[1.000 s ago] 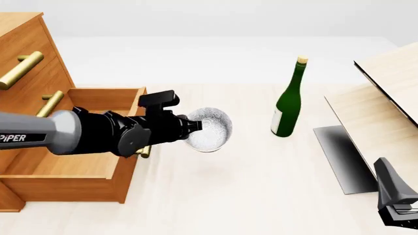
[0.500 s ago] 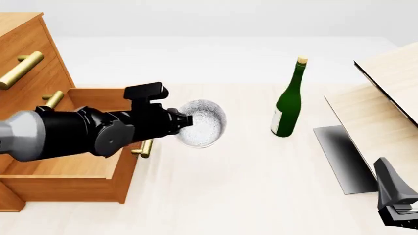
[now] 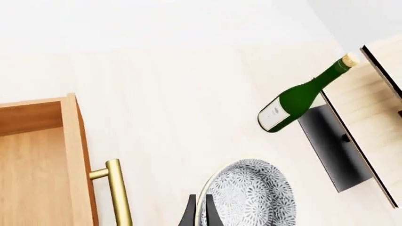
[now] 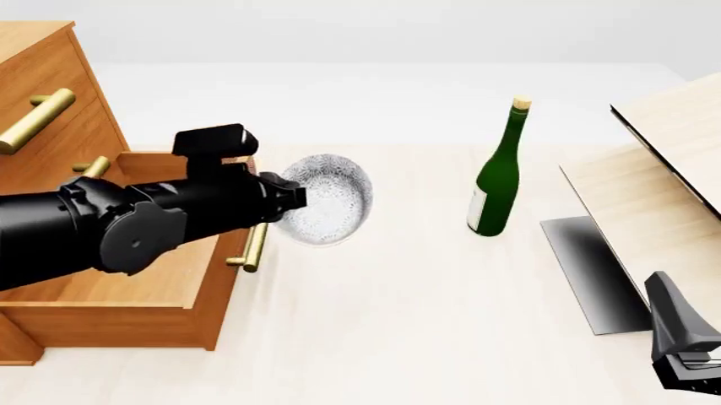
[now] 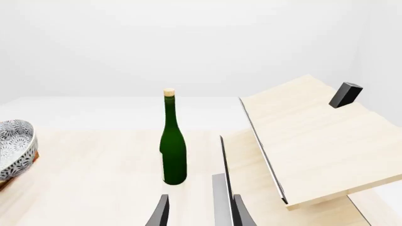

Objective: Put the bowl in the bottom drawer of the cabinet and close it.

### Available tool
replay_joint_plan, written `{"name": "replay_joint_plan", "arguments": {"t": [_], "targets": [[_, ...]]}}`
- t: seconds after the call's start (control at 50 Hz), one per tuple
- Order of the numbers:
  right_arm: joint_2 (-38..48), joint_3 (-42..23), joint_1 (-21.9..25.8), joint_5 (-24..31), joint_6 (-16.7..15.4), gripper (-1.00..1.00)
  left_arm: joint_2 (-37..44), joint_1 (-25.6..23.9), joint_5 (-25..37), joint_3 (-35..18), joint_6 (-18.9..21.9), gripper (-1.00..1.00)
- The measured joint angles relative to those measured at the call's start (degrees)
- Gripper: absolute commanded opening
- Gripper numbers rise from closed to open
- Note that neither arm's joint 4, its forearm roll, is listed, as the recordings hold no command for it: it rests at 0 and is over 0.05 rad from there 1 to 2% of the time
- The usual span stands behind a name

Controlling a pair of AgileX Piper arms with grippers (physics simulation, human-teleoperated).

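While the black left arm is reaching in from the near left side of the pale wooden desk, its left gripper is pinching the rim of the small round speckled grey-white bowl, with one dark finger on each side of the rim in the left wrist view. That bowl is hanging tipped on its side in the air, clear of the desk surface, just beyond the front panel of the open orange-brown wooden bottom drawer, and no part of it is lying inside the drawer box. A brass bar handle on the drawer front is sitting just below and beside the bowl. The drawer is standing pulled out from the tall orange-brown wooden cabinet at the desk's left edge, whose upper drawers are showing like brass handles.

Toward the middle of the desk, well apart from the bowl, a green glass wine bottle with a cork is standing upright. Along the right edge, a pale wood panel with a black edge is leaning tilted.

At the near right corner the right gripper is hanging above the desk with its dark fingers spread apart, gripping nothing, and pointing toward the bottle.
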Motion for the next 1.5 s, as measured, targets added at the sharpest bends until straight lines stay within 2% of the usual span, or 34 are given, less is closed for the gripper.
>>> {"name": "replay_joint_plan", "arguments": {"t": [0.72, 1.18, 1.5], "targets": [[0.0, 0.0, -0.01, 0.0, 0.0, 1.0, -13.95, 5.89, 5.46, 2.98, 5.32, -1.0], [0.0, 0.0, 0.0, 0.0, 0.0, 1.0, -19.87, 11.97, 8.02, 4.58, 6.81, -1.0], [0.0, 0.0, 0.0, 0.0, 0.0, 1.0, -21.99, 17.32, 7.39, 6.46, 9.05, -1.0]]}}
